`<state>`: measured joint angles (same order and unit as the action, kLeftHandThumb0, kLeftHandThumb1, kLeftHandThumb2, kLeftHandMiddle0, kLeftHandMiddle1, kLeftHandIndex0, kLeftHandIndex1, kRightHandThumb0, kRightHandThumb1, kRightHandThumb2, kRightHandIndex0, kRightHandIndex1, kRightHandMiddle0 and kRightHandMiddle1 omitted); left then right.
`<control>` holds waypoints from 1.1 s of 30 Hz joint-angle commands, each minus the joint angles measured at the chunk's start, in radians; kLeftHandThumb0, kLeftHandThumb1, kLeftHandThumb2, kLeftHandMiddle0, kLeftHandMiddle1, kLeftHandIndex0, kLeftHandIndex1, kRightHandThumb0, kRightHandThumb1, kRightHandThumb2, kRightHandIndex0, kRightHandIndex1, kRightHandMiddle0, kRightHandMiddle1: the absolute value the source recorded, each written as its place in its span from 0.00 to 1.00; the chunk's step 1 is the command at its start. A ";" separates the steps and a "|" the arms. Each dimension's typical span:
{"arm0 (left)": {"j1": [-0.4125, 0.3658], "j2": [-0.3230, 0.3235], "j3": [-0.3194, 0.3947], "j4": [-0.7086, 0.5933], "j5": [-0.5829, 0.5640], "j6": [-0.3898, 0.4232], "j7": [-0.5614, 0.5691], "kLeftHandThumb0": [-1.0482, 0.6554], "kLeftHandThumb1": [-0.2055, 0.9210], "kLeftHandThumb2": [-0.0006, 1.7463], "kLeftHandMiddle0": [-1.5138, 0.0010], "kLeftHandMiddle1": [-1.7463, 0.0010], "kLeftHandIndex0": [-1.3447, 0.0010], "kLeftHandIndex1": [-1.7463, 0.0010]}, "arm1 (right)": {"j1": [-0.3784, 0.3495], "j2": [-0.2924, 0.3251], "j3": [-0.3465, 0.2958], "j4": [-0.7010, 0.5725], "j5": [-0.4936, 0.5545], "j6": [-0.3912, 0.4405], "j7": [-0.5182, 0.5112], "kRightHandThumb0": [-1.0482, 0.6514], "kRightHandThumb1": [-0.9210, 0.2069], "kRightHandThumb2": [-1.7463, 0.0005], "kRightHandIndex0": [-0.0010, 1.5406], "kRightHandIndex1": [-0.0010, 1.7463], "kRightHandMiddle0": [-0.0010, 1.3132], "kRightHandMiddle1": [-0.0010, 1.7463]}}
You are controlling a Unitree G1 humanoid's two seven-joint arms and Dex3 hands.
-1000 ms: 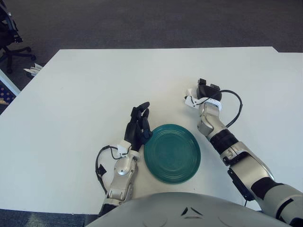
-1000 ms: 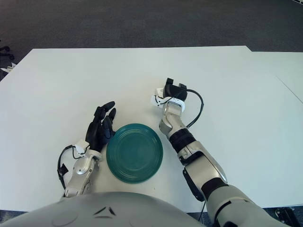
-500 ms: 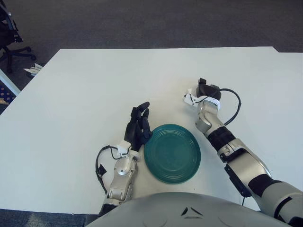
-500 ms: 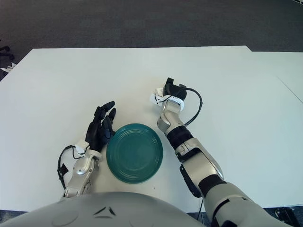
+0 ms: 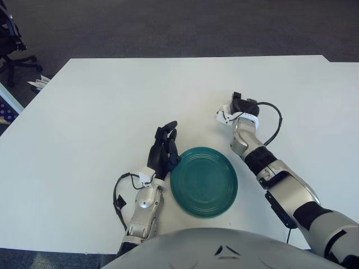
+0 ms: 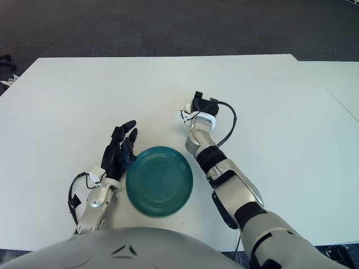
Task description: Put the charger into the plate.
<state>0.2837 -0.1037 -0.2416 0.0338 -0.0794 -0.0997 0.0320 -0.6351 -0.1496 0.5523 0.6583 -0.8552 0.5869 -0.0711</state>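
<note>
Room: dark grey carpet floor point(image 5: 168, 28) lay beyond the far edge of the work surface, with part of an office chair point(image 5: 11, 45) at the far left.
Counter: white counter point(image 5: 101, 106) filled most of both views and carried everything listed below.
Plate: round teal plate point(image 5: 203, 181) lay flat near the robot's edge of the counter, between the two arms, with nothing in it.
Right arm: silver and black right arm point(image 5: 280, 190) reached forward from the lower right, passing the plate's right side; a black cable looped beside its wrist.
Left hand: left hand point(image 5: 164, 151) showed just left of the plate, black fingers extended and loosely together, holding nothing; the thumb appeared at the plate's left rim, though contact could not be judged.
Right hand: right hand point(image 5: 240, 106) stood beyond the plate's far right rim, curled around a small white object.
Charger: white charger point(image 5: 223, 116) showed only in part, poking out at the left of the right hand, apart from the plate and outside it.
</note>
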 commanded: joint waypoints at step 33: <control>0.077 -0.027 -0.037 -0.045 0.011 0.026 0.005 0.12 1.00 0.52 0.74 1.00 0.95 0.55 | 0.040 -0.010 -0.019 0.139 0.051 -0.019 0.011 0.11 0.00 0.67 0.13 0.01 0.00 0.26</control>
<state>0.3287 -0.1008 -0.2652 -0.0059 -0.0663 -0.0993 0.0346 -0.6196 -0.1576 0.5409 0.7456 -0.8347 0.5597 -0.0776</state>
